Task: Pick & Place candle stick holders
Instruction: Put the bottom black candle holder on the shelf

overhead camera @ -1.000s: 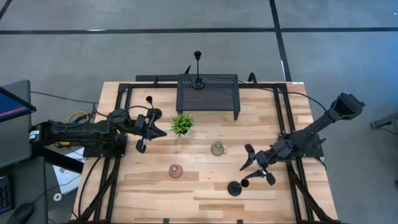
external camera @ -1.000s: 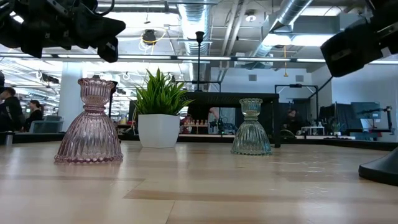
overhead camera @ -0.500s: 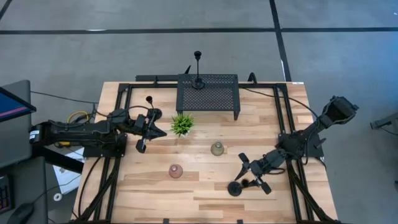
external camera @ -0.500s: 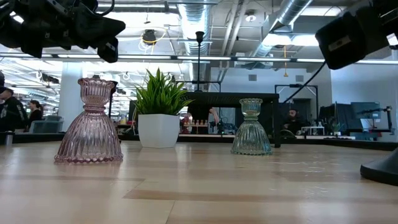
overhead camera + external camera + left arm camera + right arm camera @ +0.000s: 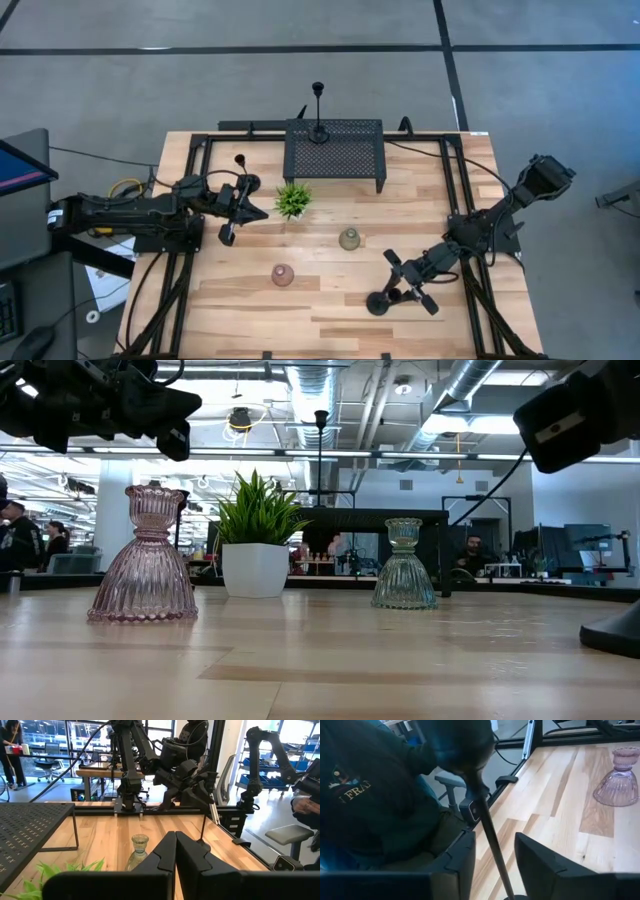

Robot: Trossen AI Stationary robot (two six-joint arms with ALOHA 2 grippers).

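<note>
The right wrist view alone shows how the right tool (image 5: 492,865) stands: its two dark fingers are spread, with the slim stem of a black holder (image 5: 487,827) rising between them and gaps on both sides, so the jaws are open around it. From above, that right tool (image 5: 408,283) is held well above the front right of the counter (image 5: 330,300), just beside the round base of the black holder (image 5: 377,303). The low view catches only the edge of that base (image 5: 612,632) at the far right.

The left tool (image 5: 240,208) waits over the left side of the counter; in the left wrist view its fingers (image 5: 165,855) lie pressed together, closed on nothing.

The pinkish glass cup (image 5: 283,275) stands upright near the front centre, the greenish glass cup (image 5: 349,239) farther back and to the right, well apart. A second black holder (image 5: 243,175) stands behind the left tool, a third (image 5: 319,115) on top of the black mesh rack (image 5: 335,148). The potted plant (image 5: 293,200) stands between rack and left tool
</note>
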